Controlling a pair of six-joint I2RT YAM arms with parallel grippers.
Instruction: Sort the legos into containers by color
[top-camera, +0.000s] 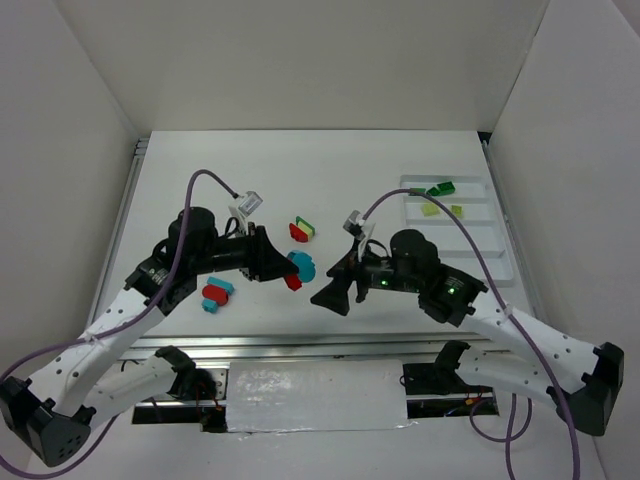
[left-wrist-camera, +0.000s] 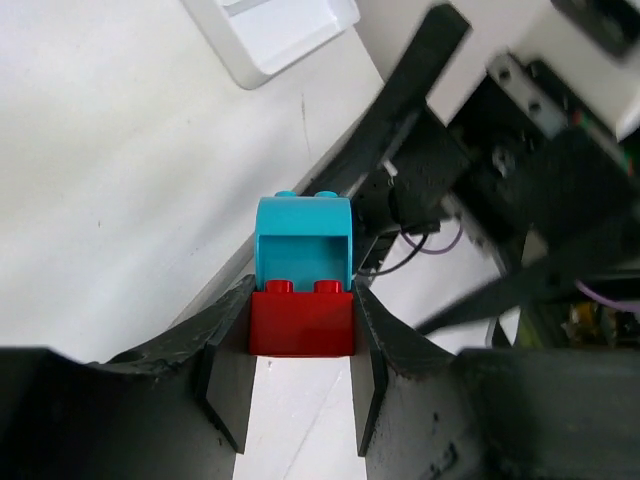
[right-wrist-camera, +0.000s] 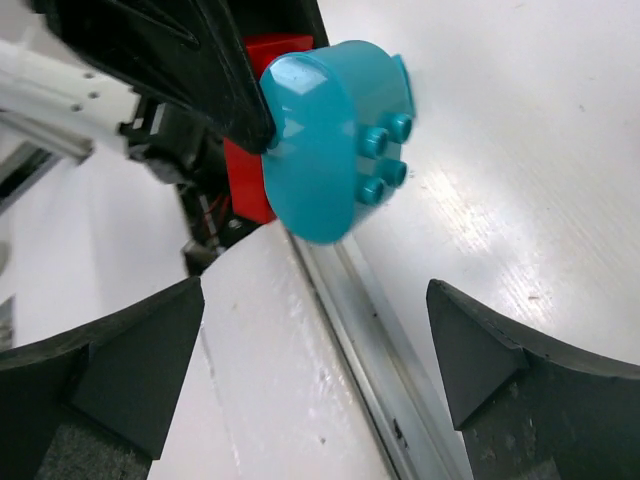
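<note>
My left gripper (top-camera: 284, 272) is shut on a red brick (top-camera: 293, 282) with a cyan brick (top-camera: 301, 264) stuck on it, held above the table's middle. In the left wrist view the red brick (left-wrist-camera: 300, 320) sits between the fingers (left-wrist-camera: 228, 385) and the cyan brick (left-wrist-camera: 303, 238) juts out beyond it. My right gripper (top-camera: 331, 297) is open and empty, facing that stack from the right; in its view (right-wrist-camera: 315, 365) the cyan brick (right-wrist-camera: 330, 140) and red brick (right-wrist-camera: 248, 185) hang just ahead. The white tray (top-camera: 482, 247) at the far right holds a few dark green bricks (top-camera: 440, 189) and two yellow-green bricks (top-camera: 430, 209).
A red and yellow-green stack (top-camera: 301, 230) lies behind the grippers. Red and cyan bricks (top-camera: 215, 293) lie by the left arm. The table's metal front rail (right-wrist-camera: 370, 340) runs under the right gripper. White walls enclose the table.
</note>
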